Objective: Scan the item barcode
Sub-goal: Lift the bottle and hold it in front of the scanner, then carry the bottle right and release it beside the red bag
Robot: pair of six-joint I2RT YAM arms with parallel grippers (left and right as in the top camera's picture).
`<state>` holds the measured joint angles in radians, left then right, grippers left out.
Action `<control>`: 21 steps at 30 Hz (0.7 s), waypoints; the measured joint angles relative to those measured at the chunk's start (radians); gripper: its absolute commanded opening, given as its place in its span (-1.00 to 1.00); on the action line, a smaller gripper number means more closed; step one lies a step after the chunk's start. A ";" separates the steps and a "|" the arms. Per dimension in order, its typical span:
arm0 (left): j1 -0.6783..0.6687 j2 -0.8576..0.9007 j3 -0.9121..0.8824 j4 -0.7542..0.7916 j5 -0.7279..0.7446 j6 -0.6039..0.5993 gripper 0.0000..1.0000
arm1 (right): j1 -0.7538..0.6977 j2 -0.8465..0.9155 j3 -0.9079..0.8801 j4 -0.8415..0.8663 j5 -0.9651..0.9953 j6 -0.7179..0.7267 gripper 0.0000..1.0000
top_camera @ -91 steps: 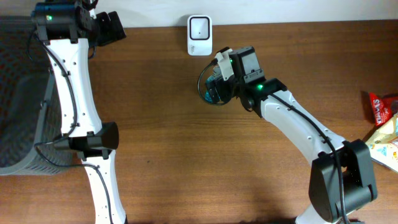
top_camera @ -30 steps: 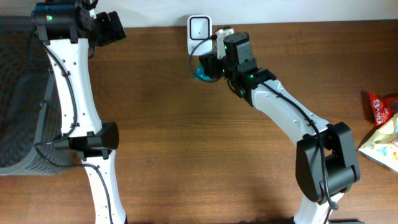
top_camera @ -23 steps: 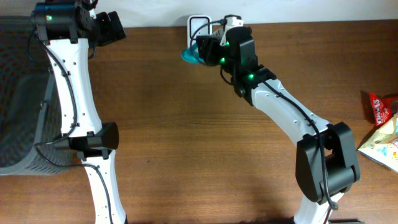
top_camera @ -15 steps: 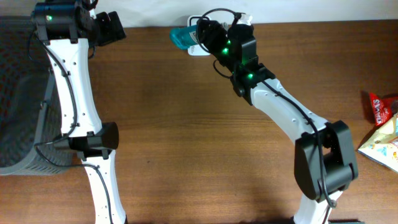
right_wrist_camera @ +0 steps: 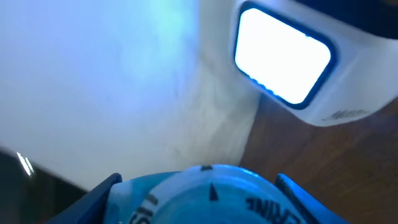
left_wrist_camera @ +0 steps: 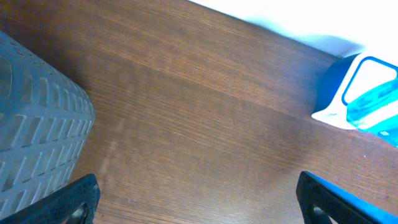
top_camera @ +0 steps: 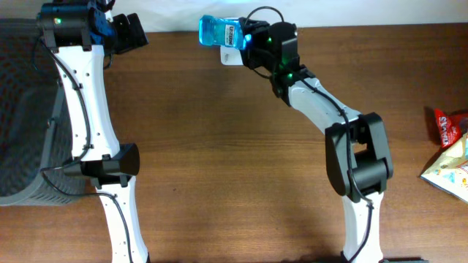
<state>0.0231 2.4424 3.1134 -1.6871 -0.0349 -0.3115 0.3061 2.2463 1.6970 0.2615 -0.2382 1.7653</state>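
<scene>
The item is a clear blue mouthwash bottle (top_camera: 216, 31) with a label, held in the air on its side at the table's far edge. My right gripper (top_camera: 246, 36) is shut on its cap end. In the right wrist view the blue cap (right_wrist_camera: 205, 193) fills the space between the fingers (right_wrist_camera: 102, 190). The white barcode scanner (right_wrist_camera: 283, 56) lies just beyond it, its window lit. From overhead only the scanner's lower edge (top_camera: 228, 58) shows under the bottle. My left gripper (top_camera: 131, 33) stays open and empty at the far left, and its view catches the bottle (left_wrist_camera: 376, 106) at the right edge.
A grey slatted basket (top_camera: 22, 109) stands on the table's left side and also shows in the left wrist view (left_wrist_camera: 37, 137). Snack packets (top_camera: 450, 150) lie at the right edge. A white wall runs behind the table.
My right arm has carried the bottle up and to the left, from beside the scanner to over it. The bottle now points left. The left arm has not moved.
</scene>
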 measured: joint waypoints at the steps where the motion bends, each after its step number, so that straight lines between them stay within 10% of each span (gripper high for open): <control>1: 0.000 0.000 0.000 0.000 0.000 0.000 0.98 | -0.006 0.005 0.002 -0.007 -0.004 0.029 0.13; 21: 0.000 0.000 0.000 0.000 0.000 0.000 0.98 | -0.074 0.065 0.021 -0.034 -0.072 0.171 0.04</control>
<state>0.0231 2.4424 3.1134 -1.6871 -0.0349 -0.3115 0.2321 2.3116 1.7184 0.2279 -0.3107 1.9366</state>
